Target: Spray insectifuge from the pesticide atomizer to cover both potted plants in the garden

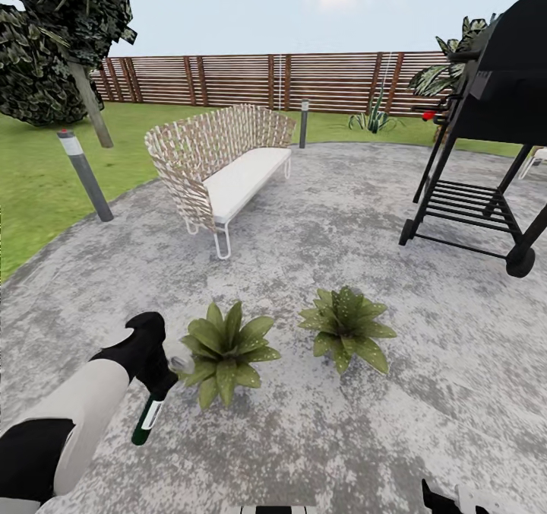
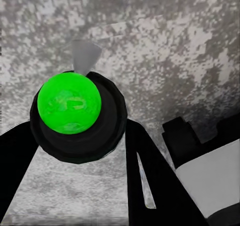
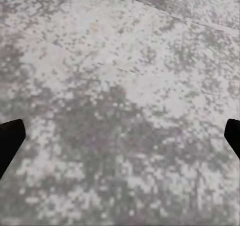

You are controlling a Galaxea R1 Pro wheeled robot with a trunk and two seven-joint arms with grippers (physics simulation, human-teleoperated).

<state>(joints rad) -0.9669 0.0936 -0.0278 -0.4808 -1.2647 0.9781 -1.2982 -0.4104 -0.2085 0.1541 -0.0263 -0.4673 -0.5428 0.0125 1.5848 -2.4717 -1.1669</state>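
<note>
My left gripper [image 1: 156, 386] is shut on the pesticide atomizer [image 1: 147, 417], a slim dark-green bottle with a white label that hangs tilted just above the paving. Right beside it stands the nearer potted plant [image 1: 225, 350], and a small grey tip on the atomizer points toward its leaves. The second potted plant [image 1: 346, 328] sits further right. In the left wrist view the atomizer [image 2: 69, 103] appears end-on as a bright green round cap in a black collar between my black fingers [image 2: 146, 172]. My right gripper [image 3: 120, 136] is open over bare paving.
A wicker sofa [image 1: 228, 168] with a white cushion stands behind the plants. At the right is a black grill [image 1: 486, 118]. Grey bollard lamps [image 1: 85, 173] edge the round paving [image 1: 425, 362], with lawn and a slatted wooden fence [image 1: 251, 80] beyond.
</note>
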